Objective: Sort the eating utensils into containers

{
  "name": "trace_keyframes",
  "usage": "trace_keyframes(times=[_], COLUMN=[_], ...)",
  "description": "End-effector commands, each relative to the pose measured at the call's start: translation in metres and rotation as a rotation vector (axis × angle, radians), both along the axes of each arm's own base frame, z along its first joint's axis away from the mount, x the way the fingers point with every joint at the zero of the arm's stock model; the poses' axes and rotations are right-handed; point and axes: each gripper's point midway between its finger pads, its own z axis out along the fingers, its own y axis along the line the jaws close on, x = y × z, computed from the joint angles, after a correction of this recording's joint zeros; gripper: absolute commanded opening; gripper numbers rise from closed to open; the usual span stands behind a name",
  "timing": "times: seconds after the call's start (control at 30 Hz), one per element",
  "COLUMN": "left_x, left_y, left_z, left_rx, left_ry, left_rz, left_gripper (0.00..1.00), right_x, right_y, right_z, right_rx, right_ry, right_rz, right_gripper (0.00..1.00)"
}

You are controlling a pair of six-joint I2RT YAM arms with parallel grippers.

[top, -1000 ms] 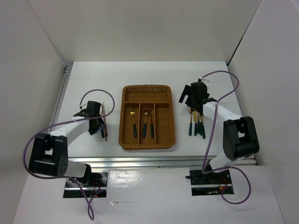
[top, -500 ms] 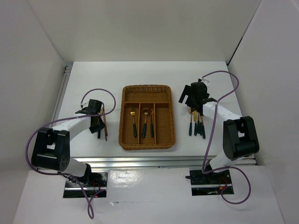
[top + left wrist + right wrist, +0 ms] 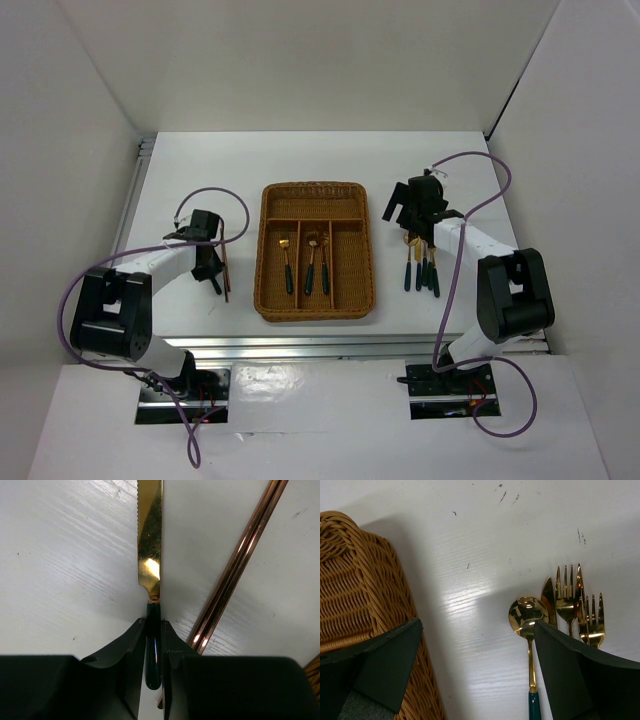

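Dark green handle of the knife (image 3: 150, 555) now sits pinched between the left arm's jaws, which have just narrowed from half open. The pickup looks secured, yet the gold blade lies on the white worktop (image 3: 180, 170) beside copper chopsticks (image 3: 240, 565), left of the wicker tray (image 3: 315, 312). That arm reaches low, elbow folded back. The right jaws hang wide open, empty, above a spoon (image 3: 527, 615) and forks (image 3: 567, 597).

Three utensils (image 3: 311, 262) lie in the long slots of the wicker tray (image 3: 315, 313), a knife (image 3: 150, 555) and chopsticks (image 3: 240, 565) left of it, a spoon (image 3: 527, 615) and forks (image 3: 567, 592) right.
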Motion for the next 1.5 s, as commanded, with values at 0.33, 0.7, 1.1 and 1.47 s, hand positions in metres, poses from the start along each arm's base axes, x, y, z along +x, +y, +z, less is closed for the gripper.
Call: trace_keyframes(times=[0.33,0.7,1.1,1.47], left_x=[0.002,0.014,0.010,0.009], left_y=[0.000,-0.083,-0.239,-0.335], left_z=[0.023,0.117,0.175,0.167], left_rx=[0.005,-0.130,-0.376,-0.498], left_ry=[-0.046,-0.273,-0.445,-0.451], left_rz=[0.001,-0.207,-0.498,-0.585], left_gripper=[0.22,0.22,0.23,0.23], right_x=[0.010,0.010,0.007,0.003], right_y=[-0.002,-0.004,-0.009,-0.020], right_z=[0.006,0.006,0.002,0.003], right_rx=[0.006,0.000,-0.009,-0.016], right_ry=[-0.037,-0.038,-0.025,-0.028], right_rz=[-0.019,-0.026,-0.059,-0.086], right_gripper=[1.00,1.00,1.00,1.00])
